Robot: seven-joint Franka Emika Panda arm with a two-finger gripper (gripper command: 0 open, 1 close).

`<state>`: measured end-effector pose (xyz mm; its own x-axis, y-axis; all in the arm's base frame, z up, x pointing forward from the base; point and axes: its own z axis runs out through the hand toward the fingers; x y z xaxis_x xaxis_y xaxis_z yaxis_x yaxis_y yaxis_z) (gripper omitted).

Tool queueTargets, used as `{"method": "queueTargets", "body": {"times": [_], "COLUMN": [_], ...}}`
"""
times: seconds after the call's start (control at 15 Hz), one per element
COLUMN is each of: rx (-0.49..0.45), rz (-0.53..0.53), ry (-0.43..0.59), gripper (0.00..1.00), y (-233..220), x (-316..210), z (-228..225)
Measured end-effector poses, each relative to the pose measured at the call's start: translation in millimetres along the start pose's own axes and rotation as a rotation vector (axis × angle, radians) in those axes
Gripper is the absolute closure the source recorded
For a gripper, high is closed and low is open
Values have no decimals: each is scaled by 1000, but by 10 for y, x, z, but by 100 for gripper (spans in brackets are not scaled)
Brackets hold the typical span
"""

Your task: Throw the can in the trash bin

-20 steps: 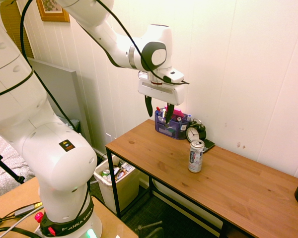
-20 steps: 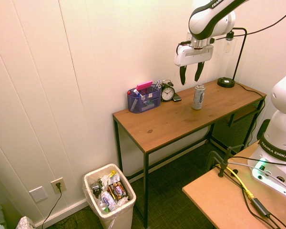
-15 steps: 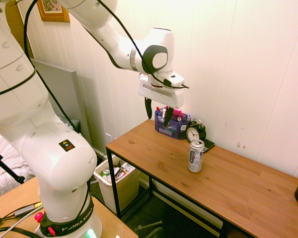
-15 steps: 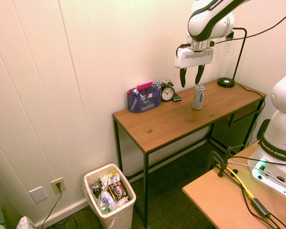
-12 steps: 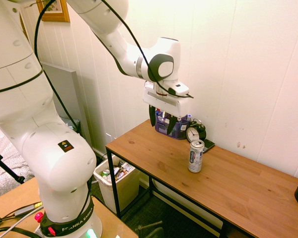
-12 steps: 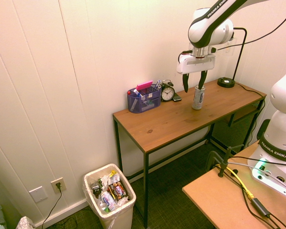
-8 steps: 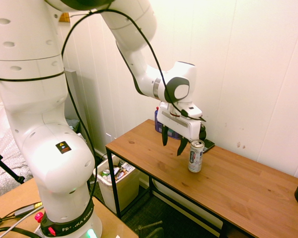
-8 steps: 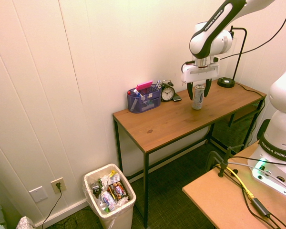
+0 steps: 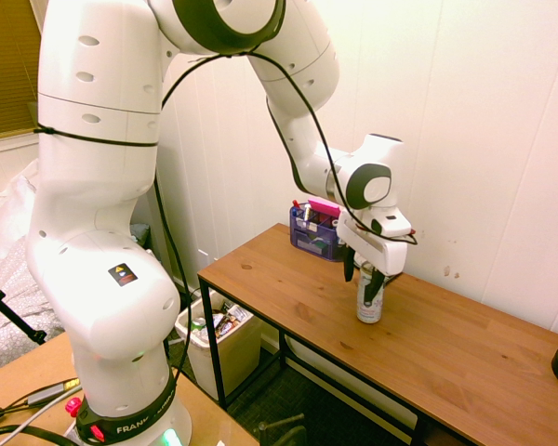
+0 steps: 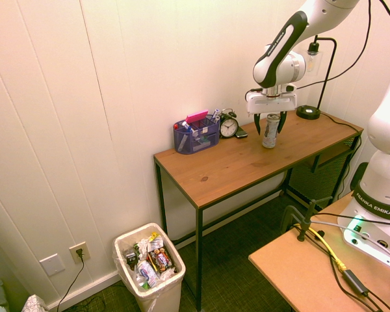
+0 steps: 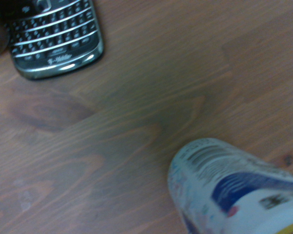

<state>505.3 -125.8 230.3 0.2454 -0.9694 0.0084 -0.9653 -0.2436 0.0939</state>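
Second exterior view: open fingers (image 10: 269, 123) straddle the upright can (image 10: 270, 131)

**Descent of the hand to the can**

From a raised position above the pen organizer (image 9: 318, 230), the hand (image 9: 362, 276) has swung across and dropped low over the surface (image 9: 428, 339). Its open fingers (image 10: 257, 121), formerly high and clear, now straddle the upper part of the can (image 10: 270, 132). The arm has stretched farther out.
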Motion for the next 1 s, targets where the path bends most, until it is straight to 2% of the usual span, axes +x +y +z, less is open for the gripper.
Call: {"method": "queueTargets", "body": {"times": [0.2, 0.27, 1.0], "rx": [-1, 4, 27], "rz": [18, 19, 29], "ry": [2, 5, 22], "gripper": [0, 100, 100], "y": [38, 33, -59], "x": [84, 92, 172], "z": [8, 24, 116]}}
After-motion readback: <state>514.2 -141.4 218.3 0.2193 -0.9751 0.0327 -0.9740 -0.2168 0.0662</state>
